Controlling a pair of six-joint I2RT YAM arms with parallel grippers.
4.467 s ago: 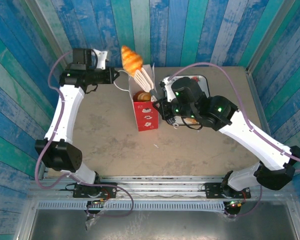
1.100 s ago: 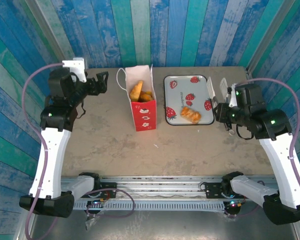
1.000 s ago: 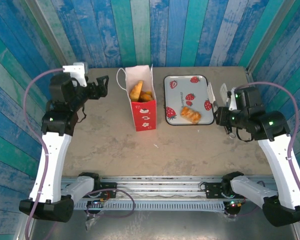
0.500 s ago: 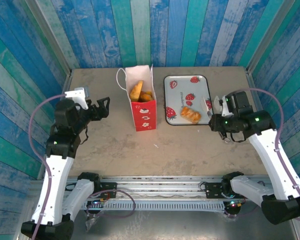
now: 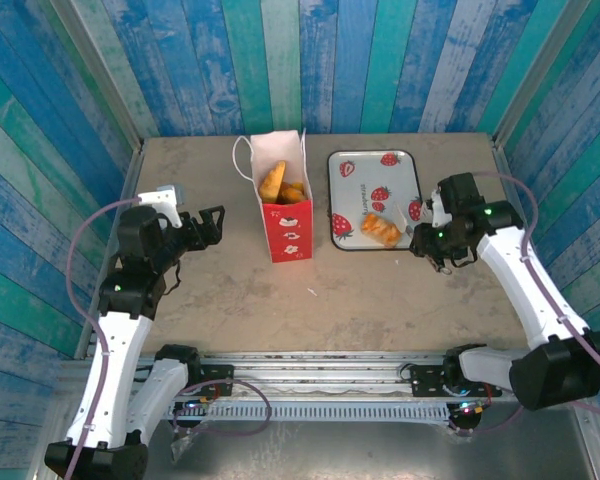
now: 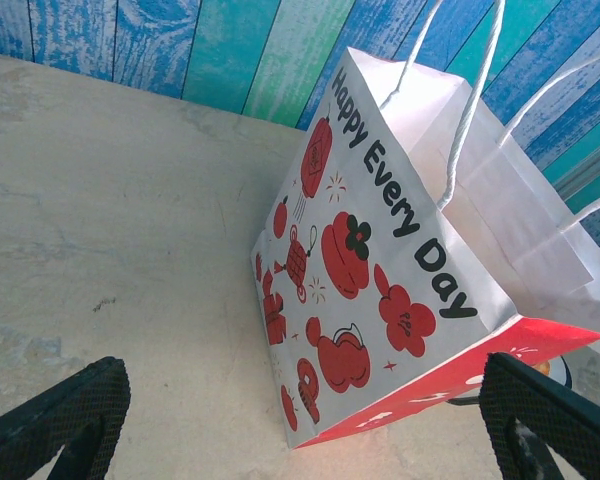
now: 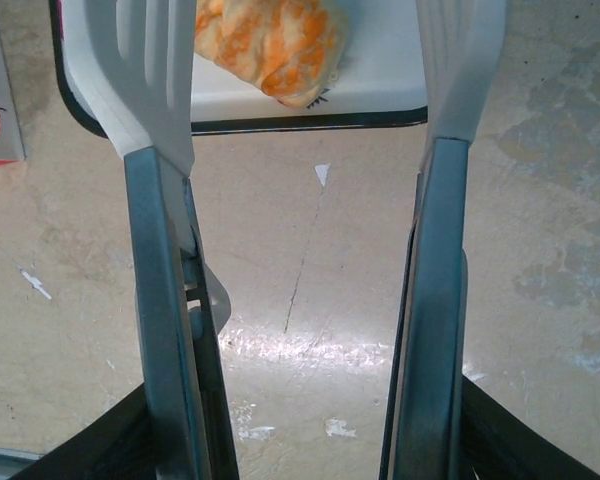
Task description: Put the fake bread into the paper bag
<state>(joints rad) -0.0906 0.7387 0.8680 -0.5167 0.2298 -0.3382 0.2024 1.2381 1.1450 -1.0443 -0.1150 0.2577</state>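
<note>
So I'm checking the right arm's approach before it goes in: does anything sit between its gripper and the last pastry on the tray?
Nothing visible does. The right gripper stands open just off the near edge of the tray, and the pastry lies straight ahead between the finger lines, with bare tray and table between.

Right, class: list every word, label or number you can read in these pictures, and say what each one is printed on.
"Happy Every Day": black letters running along the white side of the paper bag, above red printed fruit and lantern shapes.
The small white marks on the bag's red lower part, seen from the top view, are too small to read.
The white tray carries strawberry pictures and the word "strawberry".
No other text can be read.
</note>
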